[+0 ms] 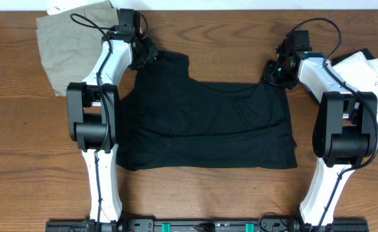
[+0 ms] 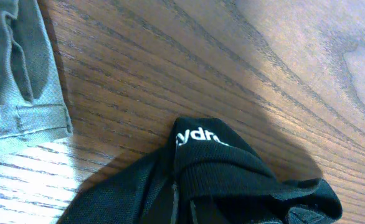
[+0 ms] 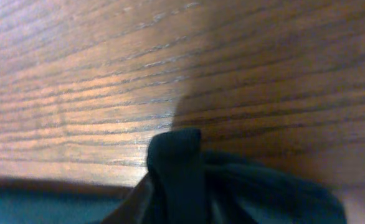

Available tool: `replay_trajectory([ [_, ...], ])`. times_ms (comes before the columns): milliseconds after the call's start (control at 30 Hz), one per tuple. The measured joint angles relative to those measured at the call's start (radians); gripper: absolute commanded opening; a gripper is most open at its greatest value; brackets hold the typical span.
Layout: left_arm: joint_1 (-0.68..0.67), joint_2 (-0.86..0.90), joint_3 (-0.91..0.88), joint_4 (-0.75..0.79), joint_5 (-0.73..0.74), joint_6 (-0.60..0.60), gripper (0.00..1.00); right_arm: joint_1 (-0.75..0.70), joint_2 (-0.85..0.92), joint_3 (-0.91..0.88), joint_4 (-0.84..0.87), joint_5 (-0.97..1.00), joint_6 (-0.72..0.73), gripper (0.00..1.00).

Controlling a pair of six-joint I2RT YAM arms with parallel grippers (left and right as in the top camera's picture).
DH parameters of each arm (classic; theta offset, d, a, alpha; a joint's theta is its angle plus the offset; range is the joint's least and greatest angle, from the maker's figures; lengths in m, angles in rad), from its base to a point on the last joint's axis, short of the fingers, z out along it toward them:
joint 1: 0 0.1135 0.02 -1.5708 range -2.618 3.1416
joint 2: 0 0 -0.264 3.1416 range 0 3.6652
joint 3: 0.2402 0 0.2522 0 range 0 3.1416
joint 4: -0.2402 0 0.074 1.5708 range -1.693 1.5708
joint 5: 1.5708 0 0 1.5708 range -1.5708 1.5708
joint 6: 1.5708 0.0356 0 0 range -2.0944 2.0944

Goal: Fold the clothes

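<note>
A black shirt [image 1: 205, 122] lies spread flat on the wooden table between my two arms. My left gripper [image 1: 147, 57] is shut on the shirt's far left corner; the left wrist view shows bunched black fabric [image 2: 220, 180] with white lettering at the jaws. My right gripper [image 1: 273, 72] is closing on the shirt's far right corner; the right wrist view shows a fold of black cloth [image 3: 176, 180] rising from the jaws. The fingers themselves are hidden under the cloth in both wrist views.
A khaki garment [image 1: 69, 35] lies at the far left, its hem showing in the left wrist view [image 2: 20, 74]. A pile of white and dark clothes [image 1: 369, 74] lies at the far right. The table [image 1: 208, 32] is brown wood.
</note>
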Motion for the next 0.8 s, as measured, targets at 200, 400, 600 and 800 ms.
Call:
replay_trajectory([
  [200,0.0,0.0,0.0,-0.01,0.001,0.014,0.06,-0.009,0.005,0.0,-0.013,-0.007,0.003,0.01],
  [400,0.0,0.0,0.0,-0.029,0.002,0.014,0.06,-0.027,0.005,0.001,-0.035,-0.026,0.003,0.01],
  [600,0.0,-0.011,0.0,-0.069,0.002,0.021,0.06,-0.051,-0.003,0.002,-0.083,-0.029,0.003,0.01],
  [800,0.0,-0.089,0.0,-0.129,0.006,0.025,0.06,-0.057,-0.029,0.002,-0.132,-0.016,-0.005,0.01],
])
